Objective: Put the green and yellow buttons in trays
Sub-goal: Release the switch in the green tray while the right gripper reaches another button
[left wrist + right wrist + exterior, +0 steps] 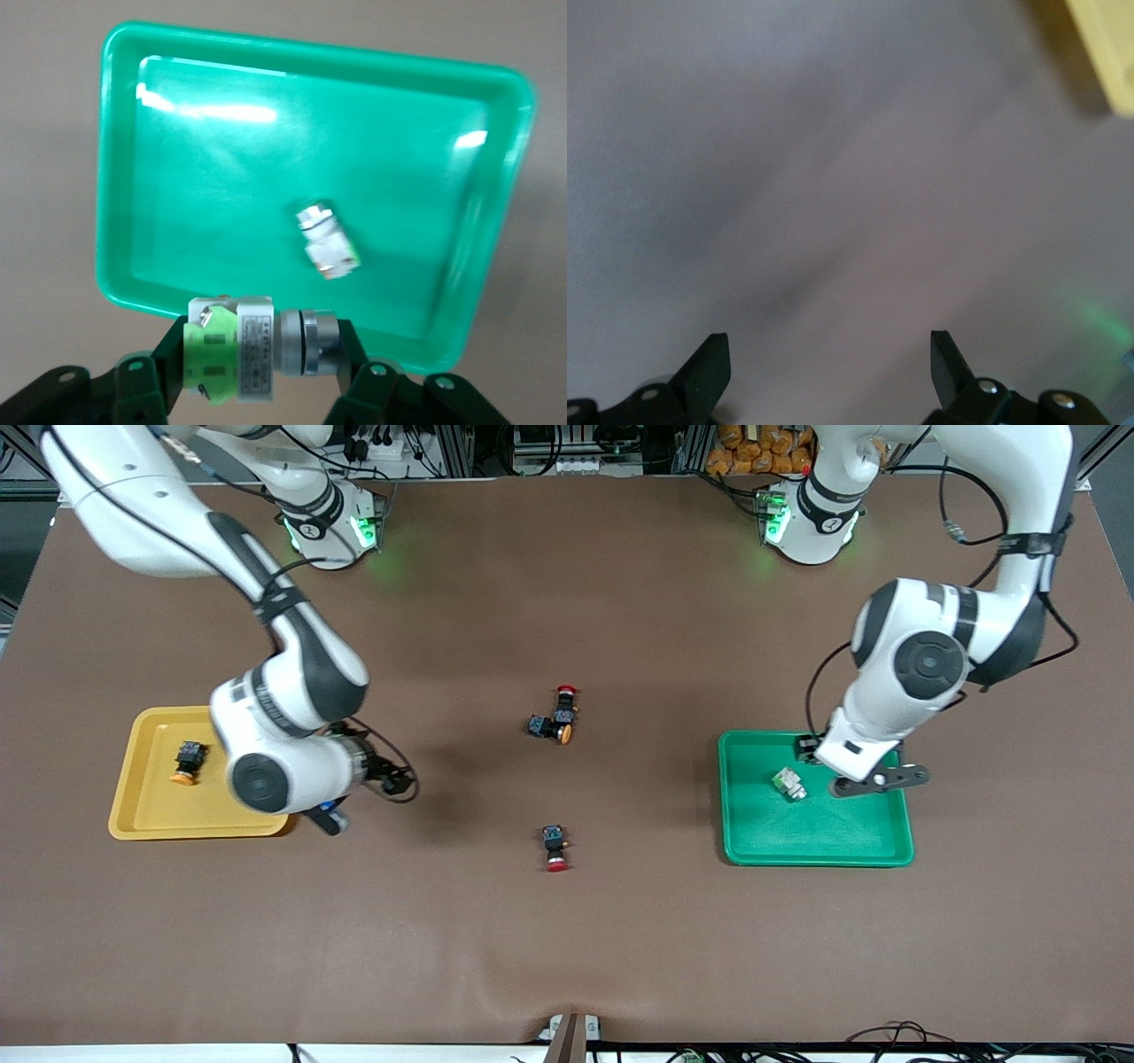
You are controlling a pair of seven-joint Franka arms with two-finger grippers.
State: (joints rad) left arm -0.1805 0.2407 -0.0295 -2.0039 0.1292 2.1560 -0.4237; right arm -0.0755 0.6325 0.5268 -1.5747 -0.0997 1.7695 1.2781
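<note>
My left gripper [263, 359] is shut on a green button [239, 347], pale grey-white bodied, held above the edge of the green tray [177, 133]. A second green button [330, 241] lies in that tray, as the front view shows [788, 783], with the left gripper [873, 781] over the tray [815, 841]. My right gripper [828, 367] is open and empty over bare mat beside the yellow tray [1107, 44]. In the front view that gripper [328, 817] is at the corner of the yellow tray [146, 815], which holds one yellow button [188, 762]. Another yellow button [549, 729] lies mid-table.
Two red-capped black switches lie mid-table: one [565, 700] touching the loose yellow button, one [555, 849] nearer the front camera. The brown mat [567, 957] covers the whole table. The arms' bases stand at the farthest edge.
</note>
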